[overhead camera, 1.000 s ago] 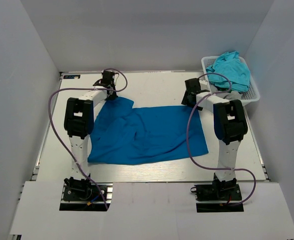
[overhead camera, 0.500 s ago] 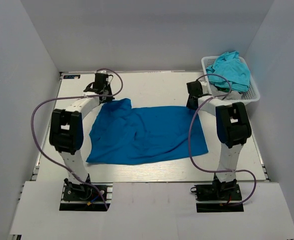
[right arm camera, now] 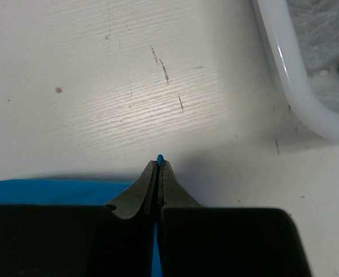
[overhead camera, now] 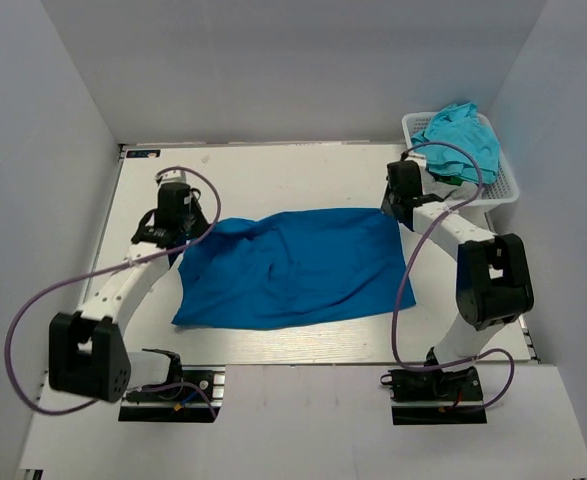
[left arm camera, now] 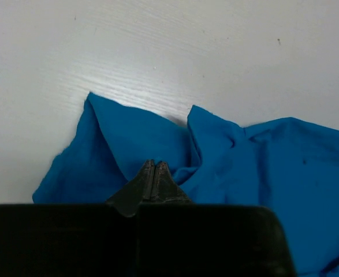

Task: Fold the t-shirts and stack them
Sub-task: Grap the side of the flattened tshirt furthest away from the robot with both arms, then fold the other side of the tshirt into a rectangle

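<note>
Long axis left-right, blue t-shirt [overhead camera: 293, 265] (rumpled); left end effector [left arm camera: 153, 167], right end effector [right arm camera: 159, 164] both clamped on it

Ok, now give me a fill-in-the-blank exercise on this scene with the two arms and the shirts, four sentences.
1. The crumpled t-shirts in the white plastic lattice basket are coloured ____.
2. That basket stands at the far ____ corner of the white table.
3. The royal blue cotton t-shirt lies spread ____ the two arms.
4. The right end effector is ____ on a sliver of that blue cloth.

Missing words: turquoise; right; between; shut.
</note>
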Available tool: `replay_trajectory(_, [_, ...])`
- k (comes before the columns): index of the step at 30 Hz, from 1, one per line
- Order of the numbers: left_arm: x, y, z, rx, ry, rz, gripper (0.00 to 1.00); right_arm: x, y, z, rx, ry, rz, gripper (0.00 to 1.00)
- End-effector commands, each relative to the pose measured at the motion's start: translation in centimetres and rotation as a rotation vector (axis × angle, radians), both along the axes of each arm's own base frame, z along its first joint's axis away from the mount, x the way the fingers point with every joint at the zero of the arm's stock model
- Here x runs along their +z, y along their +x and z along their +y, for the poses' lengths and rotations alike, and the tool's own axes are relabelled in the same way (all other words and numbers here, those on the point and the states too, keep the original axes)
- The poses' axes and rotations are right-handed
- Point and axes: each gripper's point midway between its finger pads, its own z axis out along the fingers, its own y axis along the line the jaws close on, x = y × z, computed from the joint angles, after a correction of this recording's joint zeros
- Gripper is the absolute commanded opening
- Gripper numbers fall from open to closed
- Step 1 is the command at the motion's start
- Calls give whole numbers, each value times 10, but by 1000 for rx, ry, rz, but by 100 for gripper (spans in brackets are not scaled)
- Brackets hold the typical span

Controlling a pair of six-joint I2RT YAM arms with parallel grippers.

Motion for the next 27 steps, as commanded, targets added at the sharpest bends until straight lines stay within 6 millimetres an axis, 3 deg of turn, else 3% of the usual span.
replay_trajectory(1, [8, -26, -7, 14, -100, -34, 0, 17, -9, -3, -1, 2, -44, 0])
replay_trajectory(2, [6, -39, -5, 24, -118, -43, 0, 9, -17, -6, -2, -4, -23, 0])
replay_trajectory(4, [4, -52, 0, 67, -147, -44, 0, 20, -21, -9, -9, 1, -49, 0])
replay_trajectory(5, [-6, -63, 4, 83, -144, -15, 0, 22, -25, -11, -14, -2, -56, 0])
replay_trajectory(7, [1, -77, 7, 103, -163, -38, 0, 22, -32, -16, -21, -11, -54, 0])
replay_trajectory(17, [-47, -146, 28, 325, -249, 115, 0, 22, -61, -21, -63, 38, -61, 0])
replay_trajectory(27, [-73, -178, 24, 386, -315, 239, 0, -17, -102, -33, -121, 55, 18, 0])
